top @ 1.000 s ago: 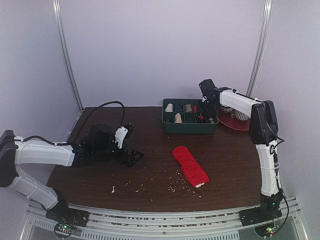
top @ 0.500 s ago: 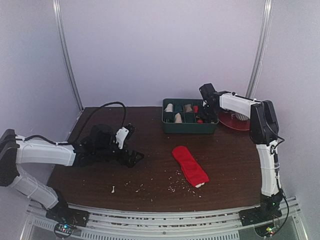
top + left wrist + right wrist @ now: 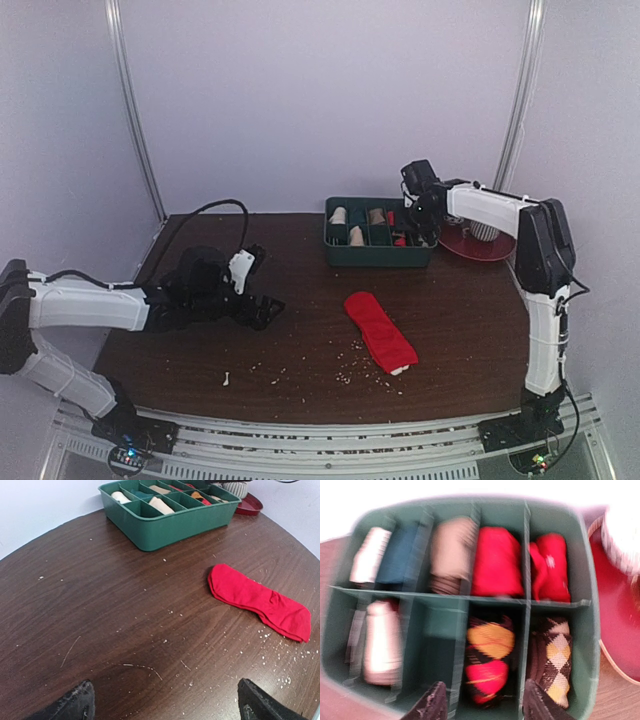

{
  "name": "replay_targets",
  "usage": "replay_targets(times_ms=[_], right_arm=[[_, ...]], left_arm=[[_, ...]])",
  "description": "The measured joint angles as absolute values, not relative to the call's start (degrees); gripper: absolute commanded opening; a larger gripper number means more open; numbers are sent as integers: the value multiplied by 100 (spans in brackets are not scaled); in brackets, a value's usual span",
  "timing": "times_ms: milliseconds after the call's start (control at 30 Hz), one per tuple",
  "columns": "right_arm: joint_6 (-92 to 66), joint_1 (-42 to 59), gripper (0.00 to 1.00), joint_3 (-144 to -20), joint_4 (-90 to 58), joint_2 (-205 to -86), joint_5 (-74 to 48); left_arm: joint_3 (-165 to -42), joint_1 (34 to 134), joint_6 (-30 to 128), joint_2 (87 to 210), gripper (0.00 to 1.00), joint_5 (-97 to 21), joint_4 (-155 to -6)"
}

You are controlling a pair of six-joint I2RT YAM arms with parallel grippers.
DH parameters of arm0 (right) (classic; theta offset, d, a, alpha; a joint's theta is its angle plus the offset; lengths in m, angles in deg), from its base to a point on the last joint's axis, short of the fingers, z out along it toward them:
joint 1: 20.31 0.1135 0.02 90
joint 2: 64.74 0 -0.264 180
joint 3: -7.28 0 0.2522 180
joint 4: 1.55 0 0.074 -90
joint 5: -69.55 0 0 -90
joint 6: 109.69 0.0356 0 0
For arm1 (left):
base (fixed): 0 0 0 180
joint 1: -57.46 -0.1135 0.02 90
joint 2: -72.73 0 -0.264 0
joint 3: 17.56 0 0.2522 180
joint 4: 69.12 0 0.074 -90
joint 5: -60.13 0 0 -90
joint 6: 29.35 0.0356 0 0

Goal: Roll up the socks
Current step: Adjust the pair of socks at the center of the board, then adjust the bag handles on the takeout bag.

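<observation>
Red fabric sock [image 3: 380, 332] on wood-grain table [image 3: 470, 310]

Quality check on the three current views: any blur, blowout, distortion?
Right wrist: heavily smeared, the green tray has no sharp edges, and the top of the picture is blown out white. Left wrist: sharp, the red sock crisp, but the wide lens bows the far edge of the table. Top external: soft, evenly lit, no glare.

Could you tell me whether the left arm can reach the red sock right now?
Probably yes: the red sock lies flat in the open, nothing stands between it and the open left gripper; the right gripper is over the tray.
</observation>
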State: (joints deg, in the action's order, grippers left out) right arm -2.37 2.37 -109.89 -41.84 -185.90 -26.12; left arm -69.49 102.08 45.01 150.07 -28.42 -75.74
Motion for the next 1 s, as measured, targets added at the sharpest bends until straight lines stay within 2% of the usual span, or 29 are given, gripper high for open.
replay_targets(times_ms=[133, 233, 400, 500, 733, 1000], right_arm=[[-633, 504, 55, -10788, -4035, -17860, -2505], [-834, 772, 55, -9936, -3720, -17034, -2334], [-1004, 1349, 54, -7516, -3023, -15476, -1720], [-941, 1747, 53, -6128, -2693, -14838, -1484], [-294, 2058, 53, -4080, -1959, -14049, -1311], [213, 2302, 51, -3486, -896, -14302, -1209]], left_arm=[[-6949, 10208, 4313, 14955, 98, -2643, -7576], [-6949, 10208, 4118, 14911, 98, -2584, -7563], [-6949, 10206, 3926, 14872, 90, -2739, -7528], [-6949, 10208, 3819, 14926, 89, -2988, -7513], [-6886, 10208, 3550, 14964, 89, -3275, -7421], [-6818, 10208, 3519, 14752, 90, -3270, -7528]])
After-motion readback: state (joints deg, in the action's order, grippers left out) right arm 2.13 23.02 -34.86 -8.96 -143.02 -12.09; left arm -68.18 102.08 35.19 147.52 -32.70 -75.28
